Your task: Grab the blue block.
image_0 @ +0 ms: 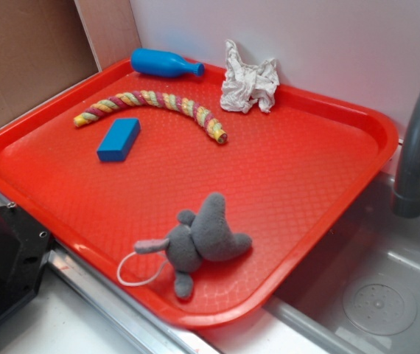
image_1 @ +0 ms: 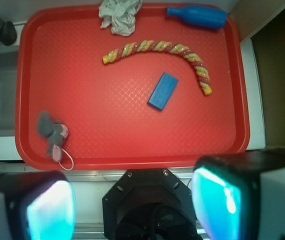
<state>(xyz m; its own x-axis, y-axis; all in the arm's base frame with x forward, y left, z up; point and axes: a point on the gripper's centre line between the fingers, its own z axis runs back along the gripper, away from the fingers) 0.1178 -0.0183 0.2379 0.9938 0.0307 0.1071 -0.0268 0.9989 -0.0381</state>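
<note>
The blue block (image_1: 163, 90) lies flat on the red tray (image_1: 132, 150), in the half of the tray toward the blue bottle (image_1: 197, 16), just inside the curve of the striped rope (image_1: 162, 52) and touching neither. In the wrist view the hand (image_1: 132, 205) sits back beyond the tray's near rim, over the metal edge there, with its two fingers (image_1: 50, 210) spread wide apart and nothing between them. From the hand, the block is well ahead across the tray and slightly to the side where the bottle lies.

The block's long axis runs on a diagonal to the tray's edges, slanting from the near rim up toward the bottle's corner. The open fingers line up along the near rim, so I judge the wrist needs a turn before closing, so that the pads meet the block's long flat sides across its short width. The rope's end (image_1: 206, 90) is the nearest thing to avoid; the grey plush mouse (image_1: 52, 135) and the crumpled cloth (image_1: 120, 15) lie well apart.
</note>
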